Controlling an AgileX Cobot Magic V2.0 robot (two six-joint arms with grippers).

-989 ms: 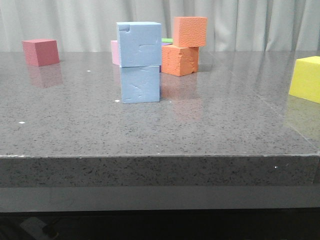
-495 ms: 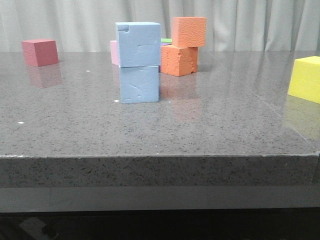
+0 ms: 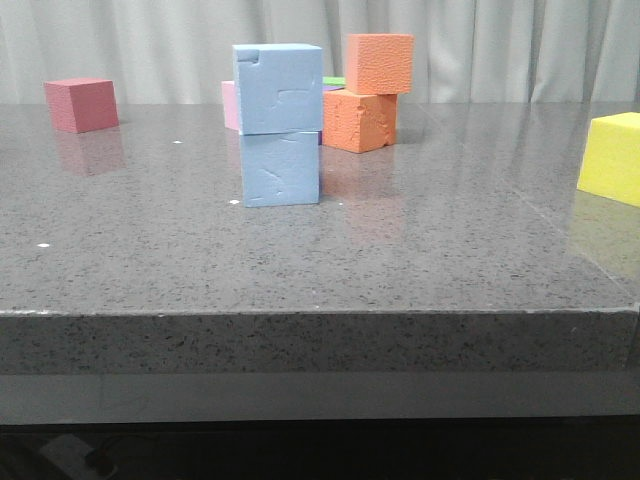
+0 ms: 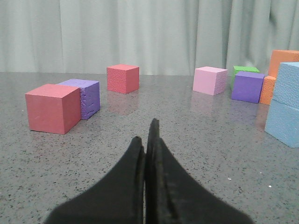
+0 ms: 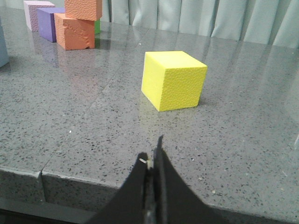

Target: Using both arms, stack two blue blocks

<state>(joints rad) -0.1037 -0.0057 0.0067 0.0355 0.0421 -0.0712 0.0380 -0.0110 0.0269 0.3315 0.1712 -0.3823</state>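
Each pincer (image 4: 148,154) (image 5: 153,170) has matte black, curved, tapering fingers.

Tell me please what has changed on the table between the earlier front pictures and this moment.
Nothing visibly changed. The upper pale sky-blue foam cube sits on the lower pale sky-blue foam cube as before, with no arm in the front view. The two stacked orange foam cubes, the red foam cube and the yellow foam cube kept their places.

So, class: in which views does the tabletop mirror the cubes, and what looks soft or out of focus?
Front view: glossy table reflects the orange cubes and yellow cube. Left wrist view: the left gripper is blurred. Right wrist view: the right gripper is blurred too.
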